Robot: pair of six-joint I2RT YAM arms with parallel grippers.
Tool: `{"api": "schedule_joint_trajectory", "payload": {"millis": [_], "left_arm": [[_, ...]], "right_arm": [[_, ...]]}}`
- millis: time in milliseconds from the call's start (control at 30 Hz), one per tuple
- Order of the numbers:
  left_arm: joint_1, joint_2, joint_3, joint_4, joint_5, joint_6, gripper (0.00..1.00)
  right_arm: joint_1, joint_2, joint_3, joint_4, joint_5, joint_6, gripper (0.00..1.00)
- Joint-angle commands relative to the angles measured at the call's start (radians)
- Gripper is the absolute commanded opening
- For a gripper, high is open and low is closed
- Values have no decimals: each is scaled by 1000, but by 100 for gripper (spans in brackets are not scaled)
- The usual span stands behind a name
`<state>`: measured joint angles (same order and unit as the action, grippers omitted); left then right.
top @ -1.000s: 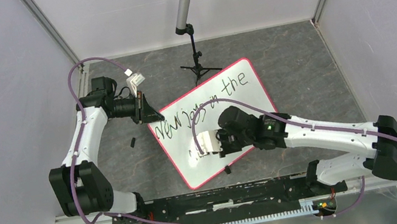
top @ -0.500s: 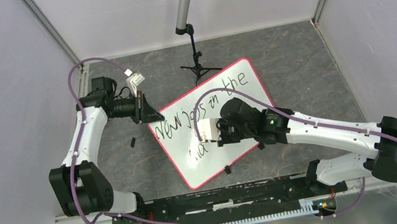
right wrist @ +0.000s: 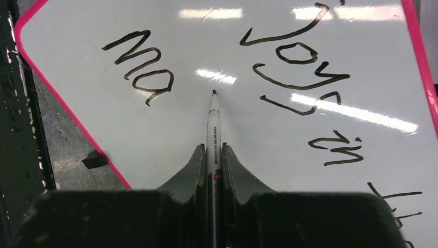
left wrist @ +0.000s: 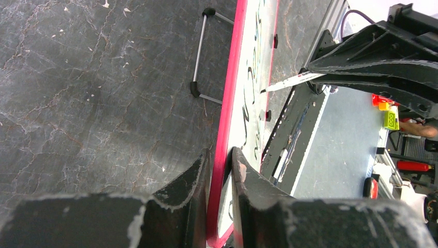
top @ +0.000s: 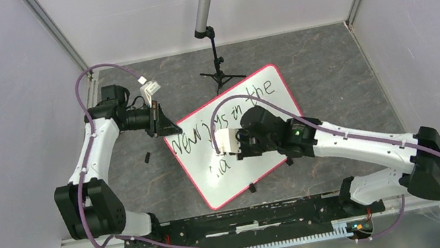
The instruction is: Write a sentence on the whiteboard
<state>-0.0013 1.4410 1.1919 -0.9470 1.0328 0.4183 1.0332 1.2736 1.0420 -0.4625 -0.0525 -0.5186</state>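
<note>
The whiteboard (top: 271, 98) lies tilted on the dark table, white with a pink-red rim. The sentence (top: 229, 115) runs across it in black marker, "New Joys in the", with "ma" (top: 220, 167) starting a second line. My left gripper (top: 167, 128) is shut on the board's far-left corner; the rim (left wrist: 232, 93) sits between its fingers (left wrist: 221, 160). My right gripper (top: 229, 144) is over the board's middle, shut on a marker (right wrist: 213, 119). The marker tip points at bare board (right wrist: 170, 134) between "ma" (right wrist: 142, 62) and "Joys" (right wrist: 294, 72). I cannot tell whether the tip touches.
A black tripod with a grey pole (top: 217, 63) stands just beyond the board's far edge. Small black pieces lie on the table (top: 147, 157) and by the board's near edge (top: 252, 188). A black rail (top: 247, 218) runs along the near edge. Walls close in on three sides.
My right gripper has moved with the marker away from the near edge, from the "ma" line up toward the first line. The left arm and the board have not moved.
</note>
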Motion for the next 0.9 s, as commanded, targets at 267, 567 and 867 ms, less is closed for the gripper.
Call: {"api": "schedule_joint_trajectory", "payload": {"millis": [267,567,867], "left_arm": [[-23,30,-5,27,-118,-6,3],[-23,27,-8,27,-120,-6,2],[-23,23,-9,27,-120,-6,2]], "right_arm": [[40,-27,-129,-25,-80,-8,0],[62,-39,-109,-28,-111,-7,0],[-18,-73,-38,1,-95,53,0]]}}
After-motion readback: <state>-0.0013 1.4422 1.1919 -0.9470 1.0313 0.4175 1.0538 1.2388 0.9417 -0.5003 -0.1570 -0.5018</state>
